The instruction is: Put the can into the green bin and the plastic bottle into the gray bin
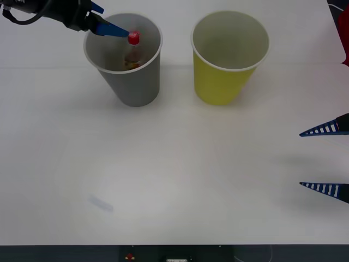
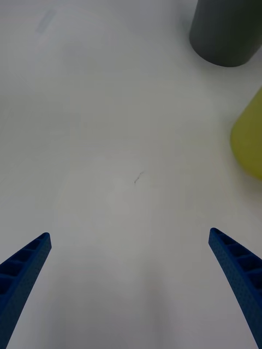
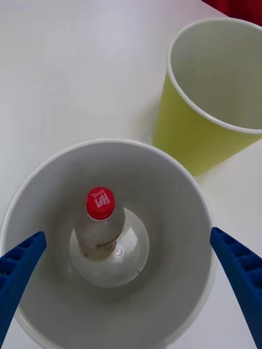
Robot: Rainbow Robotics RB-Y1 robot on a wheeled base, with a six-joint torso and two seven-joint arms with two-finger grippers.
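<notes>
- the right gripper (image 1: 327, 158) is parked over bare table (image 1: 174, 180), well apart from the gray bin (image 1: 136, 87) on the green bin's far side and nearer the robot; its blue fingers (image 2: 24, 272) are spread wide with nothing between them.
- the bottle step is judged finished: the plastic bottle (image 3: 101, 223) is seen standing upright on the floor of the gray bin, red cap up, free of both fingers.
- the left gripper (image 3: 131, 272) is held just above the gray bin's rim, spread wide, one finger to each side of the opening, holding nothing.
- the green bin (image 1: 226, 82) is stood just beside the gray bin, not touching it; what is seen of its inside is bare, though its floor is not fully shown.
- no can is seen on the table, so it cannot be told whether that half of the task is done.
- the next move is judged to call for the left gripper to be lifted straight up from the gray bin, so that the rim is not caught and the bin not tipped.
</notes>
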